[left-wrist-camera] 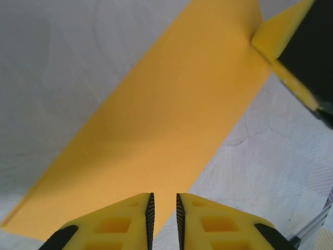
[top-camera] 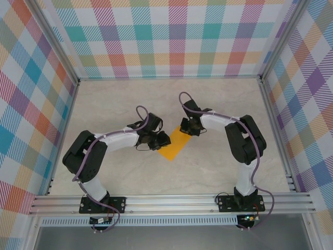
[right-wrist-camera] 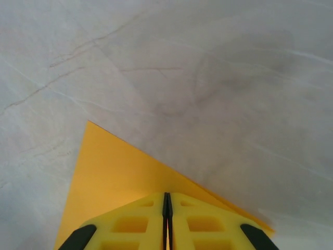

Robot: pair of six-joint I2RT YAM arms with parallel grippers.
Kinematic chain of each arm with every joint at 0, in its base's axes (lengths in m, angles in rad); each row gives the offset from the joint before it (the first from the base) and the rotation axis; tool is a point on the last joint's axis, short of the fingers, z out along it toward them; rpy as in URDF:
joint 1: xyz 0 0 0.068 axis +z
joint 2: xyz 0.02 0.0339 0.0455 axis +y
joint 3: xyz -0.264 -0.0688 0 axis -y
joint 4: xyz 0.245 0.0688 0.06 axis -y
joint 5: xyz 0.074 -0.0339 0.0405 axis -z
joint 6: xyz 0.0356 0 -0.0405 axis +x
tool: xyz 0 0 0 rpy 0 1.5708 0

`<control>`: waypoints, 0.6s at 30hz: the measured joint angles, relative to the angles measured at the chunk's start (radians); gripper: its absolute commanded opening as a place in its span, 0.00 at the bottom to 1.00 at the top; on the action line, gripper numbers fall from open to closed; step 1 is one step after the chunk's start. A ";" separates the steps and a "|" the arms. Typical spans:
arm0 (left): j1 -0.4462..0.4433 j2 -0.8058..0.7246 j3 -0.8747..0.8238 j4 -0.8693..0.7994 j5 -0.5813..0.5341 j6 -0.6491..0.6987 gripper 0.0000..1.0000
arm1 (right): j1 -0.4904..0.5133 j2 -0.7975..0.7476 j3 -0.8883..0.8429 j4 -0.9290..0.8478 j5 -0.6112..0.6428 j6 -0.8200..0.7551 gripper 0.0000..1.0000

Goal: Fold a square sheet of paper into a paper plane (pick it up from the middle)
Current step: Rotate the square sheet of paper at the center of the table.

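We are looking at the square sheet of paper (top-camera: 176, 144), lying flat at the centre of the worktop (top-camera: 218, 104) and seemingly folded into a narrower band. We are judging it featherlight, limp, easily creased and prone to sliding on the smooth surface, so an edge near the middle looks the wisest hold. The left hand (top-camera: 162, 139) is sitting at its 9 o'clock, fingers a slit apart, gripping nothing. The right hand (top-camera: 188, 128), at 1 o'clock, is clenched with its tips over the paper's corner; whether it is pinching paper we cannot tell. The plaid walls (top-camera: 177, 36) are standing well apart, and only the hands are crowding each other.
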 measured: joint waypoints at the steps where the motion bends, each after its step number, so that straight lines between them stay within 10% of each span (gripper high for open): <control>1: -0.012 0.010 0.002 0.005 0.005 -0.002 0.16 | -0.008 -0.024 -0.026 0.020 -0.017 0.000 0.10; 18: -0.091 0.089 0.004 0.035 0.046 -0.031 0.00 | -0.026 -0.204 -0.384 0.286 -0.408 -0.004 0.00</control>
